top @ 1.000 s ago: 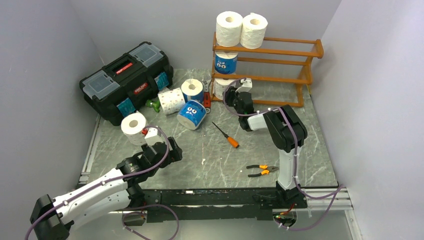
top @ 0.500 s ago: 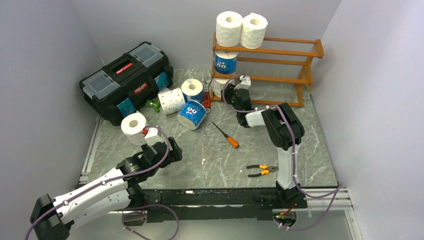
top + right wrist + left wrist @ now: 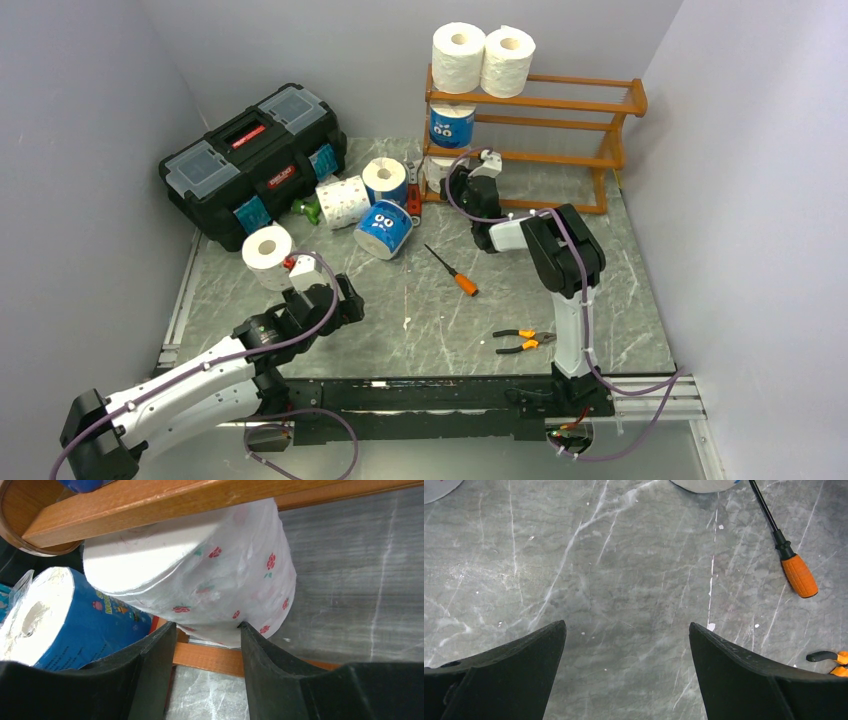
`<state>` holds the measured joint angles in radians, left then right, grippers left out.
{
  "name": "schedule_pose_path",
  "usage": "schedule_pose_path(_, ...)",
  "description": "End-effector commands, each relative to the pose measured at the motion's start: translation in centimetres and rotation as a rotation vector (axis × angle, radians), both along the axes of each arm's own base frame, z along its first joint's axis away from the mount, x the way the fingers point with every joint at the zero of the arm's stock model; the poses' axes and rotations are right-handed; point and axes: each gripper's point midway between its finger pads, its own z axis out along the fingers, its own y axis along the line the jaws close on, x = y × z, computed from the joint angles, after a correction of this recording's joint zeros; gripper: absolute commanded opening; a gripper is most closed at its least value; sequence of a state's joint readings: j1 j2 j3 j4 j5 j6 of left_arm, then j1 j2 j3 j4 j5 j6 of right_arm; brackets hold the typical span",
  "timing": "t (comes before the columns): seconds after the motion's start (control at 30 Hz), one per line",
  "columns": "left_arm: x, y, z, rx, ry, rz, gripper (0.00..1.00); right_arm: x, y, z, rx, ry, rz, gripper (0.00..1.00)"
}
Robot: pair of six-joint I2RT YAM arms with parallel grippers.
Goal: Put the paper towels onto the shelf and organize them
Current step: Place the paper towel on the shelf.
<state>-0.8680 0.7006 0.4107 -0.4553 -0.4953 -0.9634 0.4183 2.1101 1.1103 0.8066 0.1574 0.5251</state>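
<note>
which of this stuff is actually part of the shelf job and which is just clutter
Part of the job: orange-brown wooden slatted shelf; two white paper rolls on its top tier; blue-wrapped roll on the middle tier; white red-flowered roll on the bottom tier; two white rolls and two blue-wrapped rolls on the table.
Just lying about: black plastic toolbox; orange-handled screwdriver; orange-handled pliers.

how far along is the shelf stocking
Done: two white rolls on the top tier of the shelf, a blue roll on the middle. In hand: the right gripper is at a flowered roll on the bottom tier. To do: four rolls on the table; left gripper open, empty.
</note>
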Motion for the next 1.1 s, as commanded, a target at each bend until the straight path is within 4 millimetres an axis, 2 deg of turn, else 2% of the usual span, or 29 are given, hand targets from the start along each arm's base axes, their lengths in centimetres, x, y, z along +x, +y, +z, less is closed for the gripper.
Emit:
schedule_pose_path(0.0, 0.6, -0.06, 1.6, -0.029, -0.038, 0.024, 0.99, 1.26, -0.3, 0.77, 0.032, -0.019, -0.045, 0.53)
schedule_pose_path(0.53, 0.64, -0.05, 1.48, -0.021, -0.037, 0.023, 0.99, 2.14, 0.27, 0.85, 0.054, -0.015, -0.044, 0.56)
schedule_pose_path(1.07, 0.62, -0.13, 1.49, -0.024, -0.037, 0.019, 0.99, 1.81, 0.4, 1.32, 0.052, -0.015, -0.028, 0.61)
